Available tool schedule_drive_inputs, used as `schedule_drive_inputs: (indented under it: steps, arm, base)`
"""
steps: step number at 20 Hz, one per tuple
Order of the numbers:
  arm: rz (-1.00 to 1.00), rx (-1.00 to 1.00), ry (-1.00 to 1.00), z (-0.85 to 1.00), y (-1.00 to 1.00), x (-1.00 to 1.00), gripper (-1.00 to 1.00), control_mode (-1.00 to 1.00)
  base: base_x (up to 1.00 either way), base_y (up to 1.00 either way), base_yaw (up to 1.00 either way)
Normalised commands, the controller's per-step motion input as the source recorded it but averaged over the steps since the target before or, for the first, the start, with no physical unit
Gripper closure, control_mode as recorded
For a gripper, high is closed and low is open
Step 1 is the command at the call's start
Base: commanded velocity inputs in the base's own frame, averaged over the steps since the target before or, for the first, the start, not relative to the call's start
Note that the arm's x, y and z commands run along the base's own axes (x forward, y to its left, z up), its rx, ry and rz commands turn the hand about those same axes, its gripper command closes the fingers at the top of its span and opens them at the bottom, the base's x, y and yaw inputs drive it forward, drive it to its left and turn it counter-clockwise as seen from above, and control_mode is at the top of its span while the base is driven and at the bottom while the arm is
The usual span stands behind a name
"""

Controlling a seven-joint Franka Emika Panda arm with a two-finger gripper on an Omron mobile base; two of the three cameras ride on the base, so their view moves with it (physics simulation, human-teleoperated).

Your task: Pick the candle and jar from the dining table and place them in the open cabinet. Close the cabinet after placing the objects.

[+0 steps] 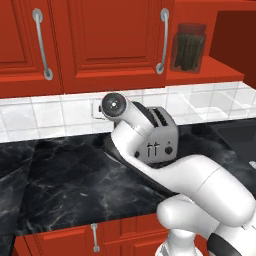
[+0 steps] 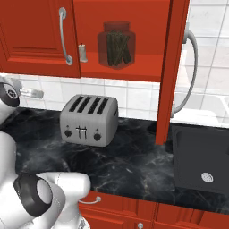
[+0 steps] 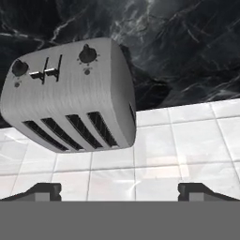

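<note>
- jar (image 2: 116,44) sits upright on the red shelf inside the open cabinet (image 2: 120,67), dark lid on, dark olive contents visible; also seen from the left base view at the cabinet's open right end.
- candle (image 2: 82,52) stands on the same shelf, just left of the jar, close to the edge of the closed door; small and pale, not touching the jar.
- cabinet door (image 2: 172,71) on the right is swung out edge-on toward the camera, its curved silver handle (image 2: 191,71) facing the tiled wall side.
- gripper (image 3: 119,190): fingers spread wide, nothing between them; both dark fingertips (image 3: 44,190) sit at the bottom corners of the hand view, well apart.
- hand view looks at the toaster (image 3: 70,96), the marble counter (image 3: 187,51) and the white wall tiles (image 3: 187,140); gripper clear of all of them.
- toaster stands on the counter below the cabinet, against the tiles.
- dark sink (image 2: 201,161) set into the counter to the right of the toaster.
</note>
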Motion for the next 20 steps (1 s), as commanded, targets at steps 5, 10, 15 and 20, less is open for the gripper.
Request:
schedule_drive_inputs:
  steps: [5,10,15,20]
  arm:
    - [0.00,0.00,0.03,0.61,0.11,-0.36,-1.00,-1.00]
    - [0.00,0.01,0.10,0.54,0.01,-0.24,-1.00,-1.00]
    - [0.00,0.06,0.11,0.13,0.00,-0.42,-1.00,-1.00]
    - [0.00,0.10,0.00,0.00,-0.04,-0.72,-1.00,-1.00]
  base:
    - [0.00,0.00,0.00]
    - [0.00,0.00,0.00]
    - [0.00,0.00,0.00]
    - [0.00,0.00,0.00]
